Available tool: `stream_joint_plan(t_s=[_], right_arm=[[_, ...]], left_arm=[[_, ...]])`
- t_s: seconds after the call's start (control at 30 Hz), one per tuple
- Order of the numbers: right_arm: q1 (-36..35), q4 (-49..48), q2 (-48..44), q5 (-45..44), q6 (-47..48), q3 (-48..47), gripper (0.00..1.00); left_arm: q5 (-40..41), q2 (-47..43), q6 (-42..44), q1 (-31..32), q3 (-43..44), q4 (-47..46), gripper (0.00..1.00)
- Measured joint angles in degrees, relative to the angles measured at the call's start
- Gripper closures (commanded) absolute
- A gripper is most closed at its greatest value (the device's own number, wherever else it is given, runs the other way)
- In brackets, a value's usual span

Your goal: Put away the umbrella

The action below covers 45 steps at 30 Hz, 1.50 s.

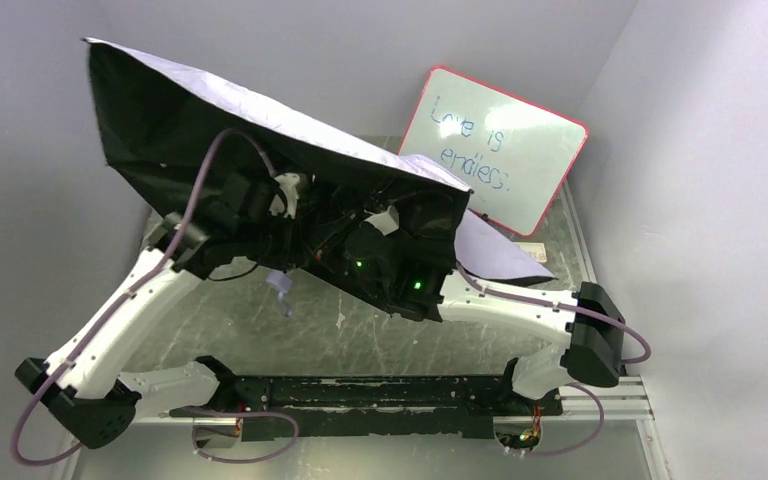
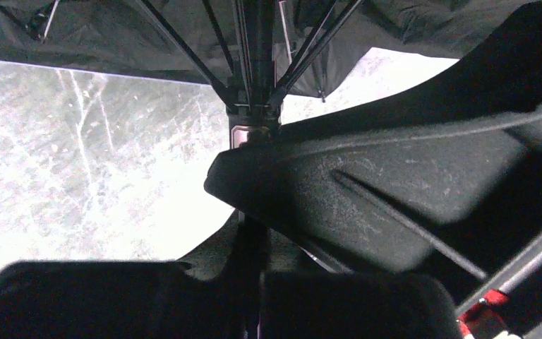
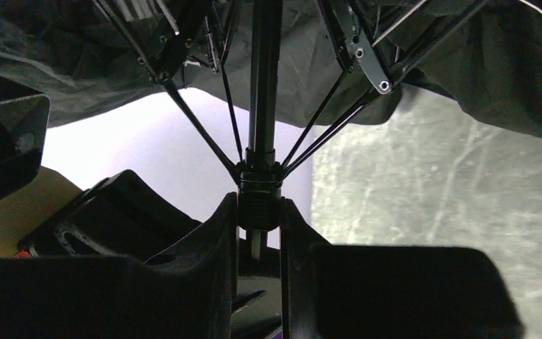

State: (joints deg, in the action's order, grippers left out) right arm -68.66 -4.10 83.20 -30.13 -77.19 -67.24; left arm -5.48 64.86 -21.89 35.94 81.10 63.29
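Open lavender-fabric folding umbrella (image 1: 260,110), matte black lining, thin metal ribs, canopy tilted beyond both hands. Right hand (image 3: 259,219) clamped on ribbed black runner (image 3: 259,194) of slim black shaft (image 3: 265,85). Left hand (image 2: 250,282) closed tight on that shaft. Scratched grey stone-look bench (image 1: 360,335) beneath hands; red-framed whiteboard (image 1: 495,150) beyond right hand.

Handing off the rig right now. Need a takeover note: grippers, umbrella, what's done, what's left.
Grippers: left gripper shut on the umbrella by its shaft; right gripper shut on the runner, where the ribs meet.
Position: umbrella open and tilted, canopy beyond both grippers.
Done: both grips set.
Left: probably slide the runner along the shaft to collapse the canopy, then fold and stow.
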Motion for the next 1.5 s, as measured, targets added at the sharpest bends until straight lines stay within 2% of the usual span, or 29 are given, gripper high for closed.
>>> stream_joint_plan(t_s=[0.23,0.27,0.43,0.63,0.87,1.1,1.27,1.43,1.5], right_arm=[[3.3,-6.6,0.7,1.3,-0.1,10.6,1.00],[3.7,-7.4,1.0,1.4,-0.1,11.3,0.96],[5.6,-10.9,3.4,2.3,-0.6,15.5,0.60],[4.9,-9.7,3.3,2.2,0.6,18.1,0.36],[4.8,-5.9,-1.0,1.2,3.2,21.9,0.31],[4.8,-3.4,-7.9,0.4,11.1,26.6,0.29],[4.8,-2.4,-13.6,-0.2,19.1,28.7,0.29],[4.8,-1.7,-19.3,-1.9,26.4,29.0,0.29],[4.8,-0.8,-20.7,-2.9,28.7,28.8,0.30]], left_arm=[[-1.0,2.7,0.7,0.3,-12.7,-11.9,0.95],[-1.0,3.2,0.9,0.3,-14.0,-13.4,0.95],[-0.9,6.4,1.2,0.3,-19.3,-19.5,0.95],[5.2,8.5,1.0,-0.9,-25.6,-24.2,0.95],[8.3,9.2,0.0,-1.0,-30.2,-28.8,0.95],[8.7,13.1,-0.7,-1.0,-32.8,-33.8,0.95],[8.9,16.1,-1.1,-1.0,-33.2,-35.0,0.76],[9.1,17.1,-1.6,-1.0,-33.2,-34.8,0.49],[9.3,16.3,-1.7,-1.0,-33.2,-34.7,0.46]])
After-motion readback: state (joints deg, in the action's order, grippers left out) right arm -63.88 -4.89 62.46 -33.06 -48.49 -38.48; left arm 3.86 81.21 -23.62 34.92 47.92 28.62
